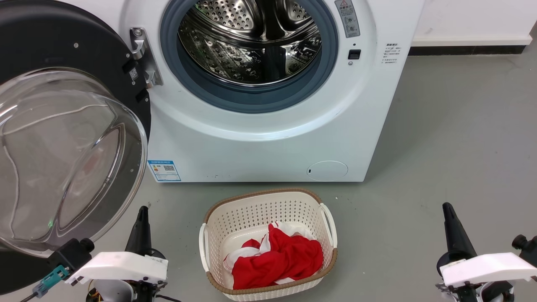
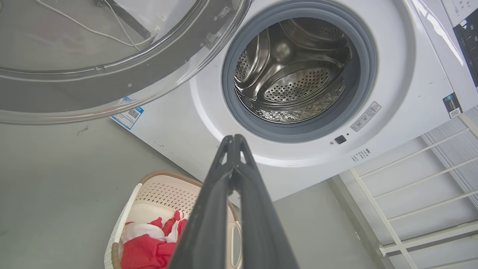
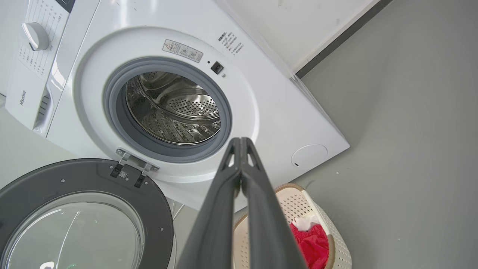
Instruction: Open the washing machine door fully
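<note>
The washing machine [image 1: 268,134] is a white front-loader with its steel drum [image 1: 251,37] and grey seal exposed. Its door [image 1: 63,138], a black disc with a bulging clear glass bowl, hangs swung out to the left on its hinge [image 1: 144,56]. The same door [image 2: 93,63] crosses the top of the left wrist view, and it lies at the lower left as the door [image 3: 78,216] in the right wrist view. My left gripper [image 1: 142,209] is shut and empty, low on the left, just below the door's edge without touching it. My right gripper [image 1: 447,206] is shut and empty at the lower right, well away from the machine.
A cream perforated laundry basket [image 1: 268,205] holding a red and white garment [image 1: 277,260] stands on the grey floor in front of the machine, between my arms. A white wall with a dark skirting runs at the back right. A white rack [image 2: 418,194] stands beside the machine.
</note>
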